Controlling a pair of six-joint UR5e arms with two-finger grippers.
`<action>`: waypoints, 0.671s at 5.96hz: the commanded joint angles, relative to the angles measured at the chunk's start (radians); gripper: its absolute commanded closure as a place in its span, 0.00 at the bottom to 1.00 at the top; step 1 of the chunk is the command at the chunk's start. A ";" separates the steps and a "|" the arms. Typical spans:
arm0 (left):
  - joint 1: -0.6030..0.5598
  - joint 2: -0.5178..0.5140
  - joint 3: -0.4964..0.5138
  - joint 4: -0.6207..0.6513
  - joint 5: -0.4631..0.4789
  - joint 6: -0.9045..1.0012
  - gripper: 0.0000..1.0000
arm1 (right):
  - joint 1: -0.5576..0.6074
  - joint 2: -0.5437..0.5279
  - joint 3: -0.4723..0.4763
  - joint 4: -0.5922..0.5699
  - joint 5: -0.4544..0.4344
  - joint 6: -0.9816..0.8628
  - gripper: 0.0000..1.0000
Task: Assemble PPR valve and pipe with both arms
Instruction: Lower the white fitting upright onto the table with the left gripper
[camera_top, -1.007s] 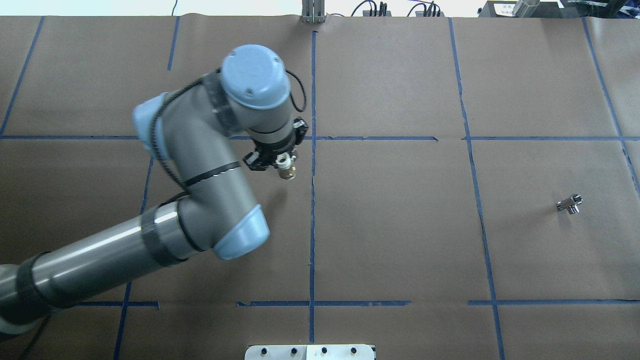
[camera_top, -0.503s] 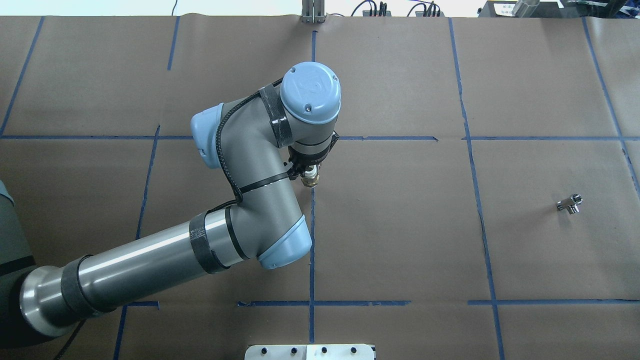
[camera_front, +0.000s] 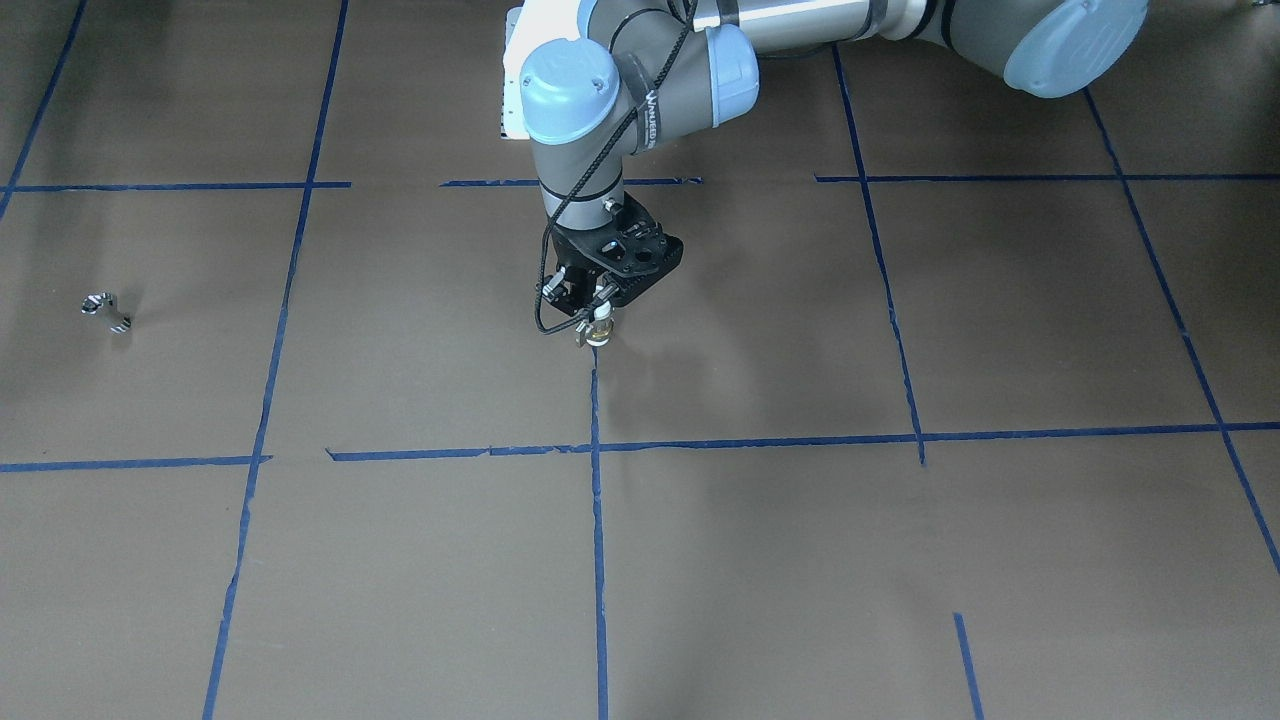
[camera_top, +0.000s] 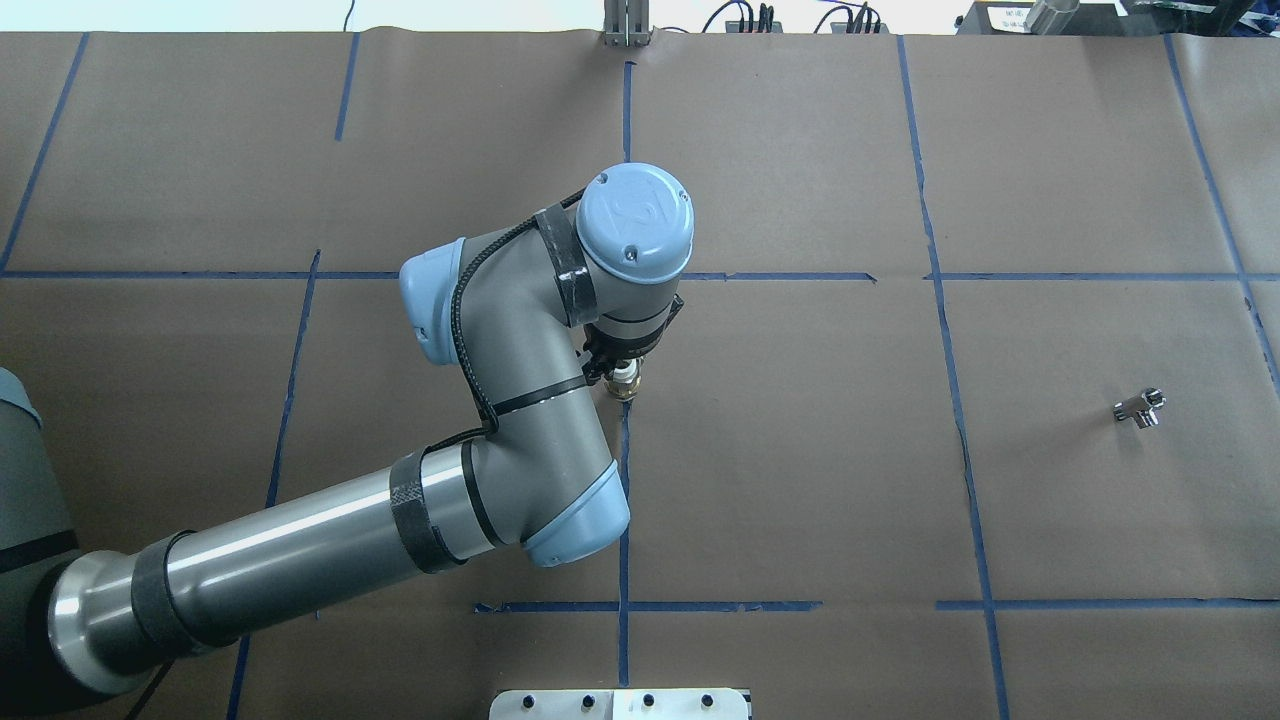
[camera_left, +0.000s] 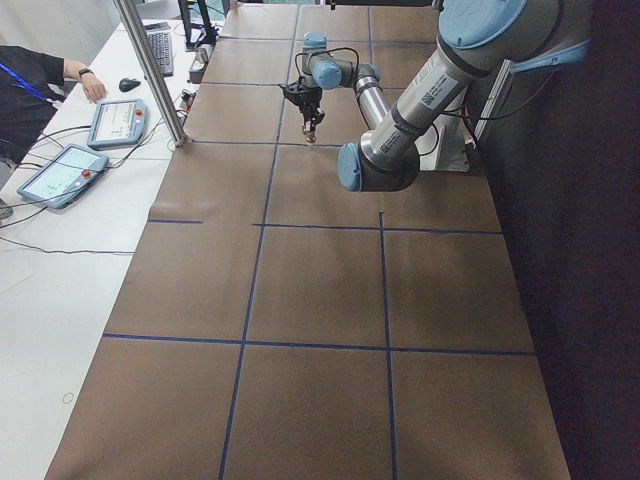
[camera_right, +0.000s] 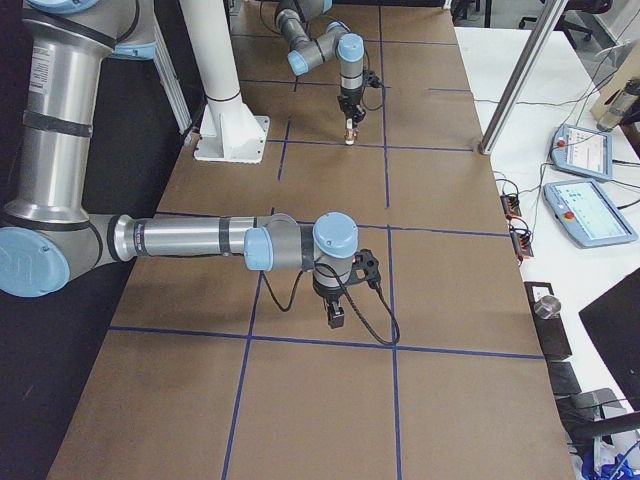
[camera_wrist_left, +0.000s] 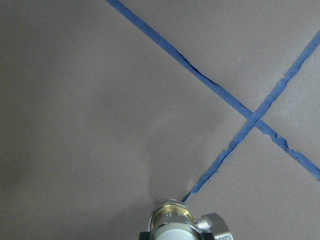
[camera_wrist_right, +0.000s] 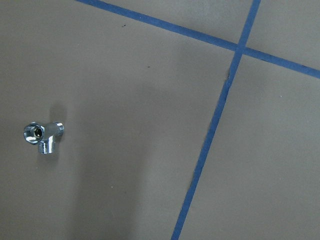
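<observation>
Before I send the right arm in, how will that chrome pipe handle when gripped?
The pipe looks like polished solid metal: probably stiff, but slippery when pinched. Its bent, branched shape should stop it rolling; a nudge would likely just slide it.

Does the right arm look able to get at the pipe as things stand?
Probably yes. The pipe lies alone on bare paper in the right wrist view, nothing near it; the left gripper, holding the valve, is well away at mid-table.
</observation>
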 joint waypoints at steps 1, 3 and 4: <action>0.009 0.004 0.000 -0.003 0.003 0.003 0.84 | 0.000 -0.002 0.000 0.000 0.000 0.000 0.00; 0.009 0.019 -0.006 -0.003 0.006 0.078 0.23 | 0.000 0.000 0.000 0.000 0.000 0.000 0.00; 0.009 0.025 -0.012 -0.003 0.006 0.095 0.00 | 0.000 0.000 0.000 0.000 0.000 0.000 0.00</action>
